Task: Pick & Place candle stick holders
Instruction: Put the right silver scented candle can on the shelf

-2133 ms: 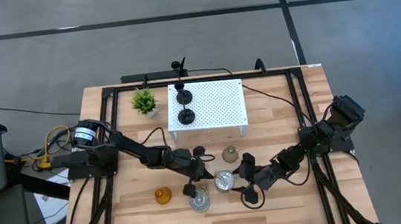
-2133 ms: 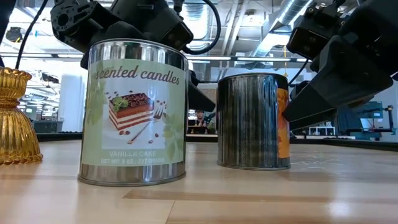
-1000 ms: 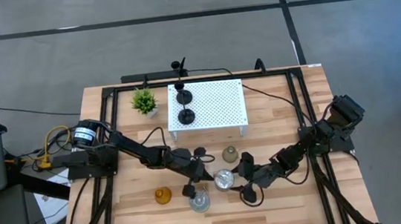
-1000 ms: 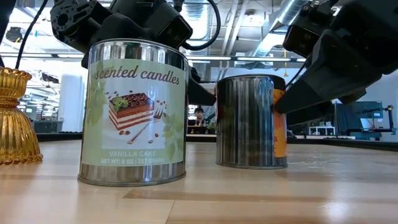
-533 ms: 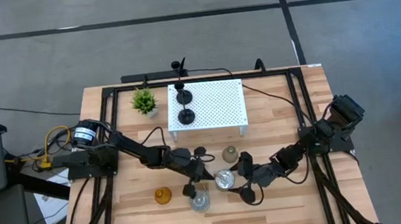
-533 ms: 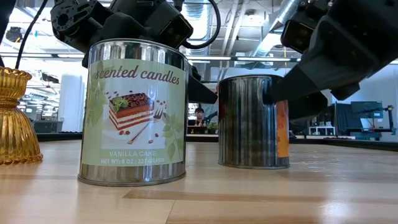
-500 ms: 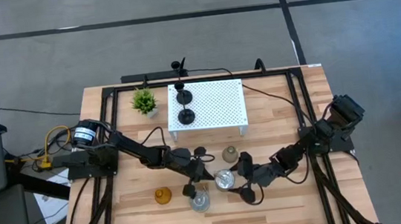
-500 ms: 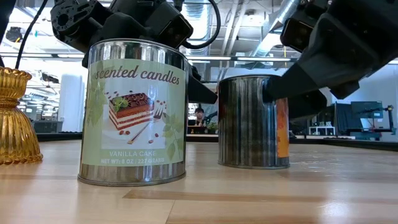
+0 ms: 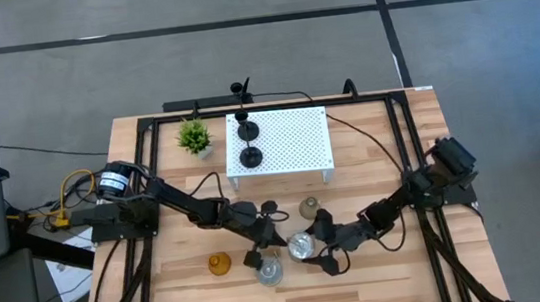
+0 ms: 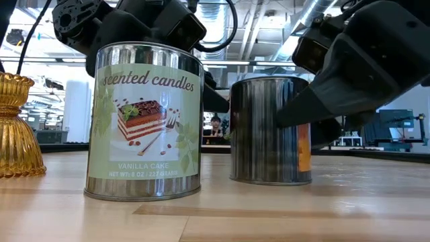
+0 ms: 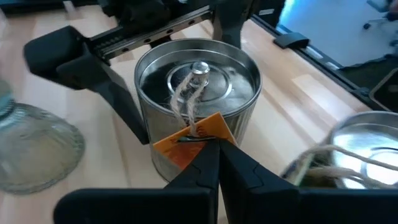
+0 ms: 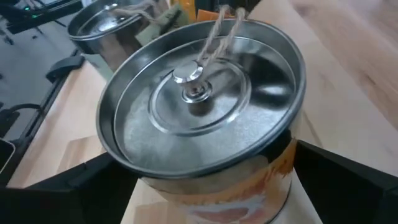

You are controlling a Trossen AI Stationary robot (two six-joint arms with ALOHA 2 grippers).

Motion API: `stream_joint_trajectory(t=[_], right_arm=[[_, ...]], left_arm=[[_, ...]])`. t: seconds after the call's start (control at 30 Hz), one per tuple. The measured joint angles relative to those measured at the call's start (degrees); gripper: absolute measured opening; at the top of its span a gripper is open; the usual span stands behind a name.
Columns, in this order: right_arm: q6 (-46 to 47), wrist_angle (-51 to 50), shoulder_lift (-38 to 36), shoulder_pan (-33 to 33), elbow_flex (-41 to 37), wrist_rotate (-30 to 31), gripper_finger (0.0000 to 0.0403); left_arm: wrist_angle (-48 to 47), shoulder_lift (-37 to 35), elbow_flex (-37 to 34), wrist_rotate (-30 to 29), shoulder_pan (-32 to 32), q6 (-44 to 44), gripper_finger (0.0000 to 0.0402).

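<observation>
Right pincer (image 12: 205, 186) spread around one of two tins (image 12: 202, 118); left pincer (image 11: 217, 158) pressed together.

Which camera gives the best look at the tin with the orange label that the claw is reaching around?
The right wrist view: the orange-label tin fills it, lid and string clear. The left wrist view shows it whole but smaller, the low view only its side, the high view a speck.

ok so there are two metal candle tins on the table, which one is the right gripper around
The tin with the orange label. The right gripper's open fingers stand on either side of it. The other tin, labelled scented candles with a cake picture, stands beside it, free.
</observation>
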Motion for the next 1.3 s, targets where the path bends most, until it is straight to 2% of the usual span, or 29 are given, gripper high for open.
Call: stream_joint_trajectory(t=[0.1, 0.27, 0.47, 0.77, 0.97, 1.3], right_arm=[[-1.59, 1.88, 1.22, -0.02, 0.65, -1.99, 0.0391], [-4.66, 0.96, 1.91, -0.11, 3.02, -5.84, 0.0389], [-5.77, 0.77, 1.87, -0.47, 3.84, -6.25, 0.0385], [-5.76, -0.68, 1.77, -0.17, 3.85, -6.13, 0.0348], [-5.69, -0.70, 1.72, 0.33, 3.85, -6.08, 0.0351], [-5.60, -0.68, 1.67, 0.70, 3.85, -6.12, 0.0343]], left_arm=[[-0.07, 0.00, -0.05, 1.33, 0.01, 0.00, 0.0005], [1.15, -0.02, 0.17, -0.62, 0.41, 0.00, 0.0004], [0.81, -0.02, 0.10, -0.16, 0.40, 0.00, 0.0005], [0.68, -0.02, 0.10, -0.21, 0.40, 0.00, 0.0005], [0.63, -0.02, 0.10, -6.22, 0.51, 0.00, 0.0005], [0.41, 0.00, 0.10, -9.22, 2.16, 0.00, 0.0005]])
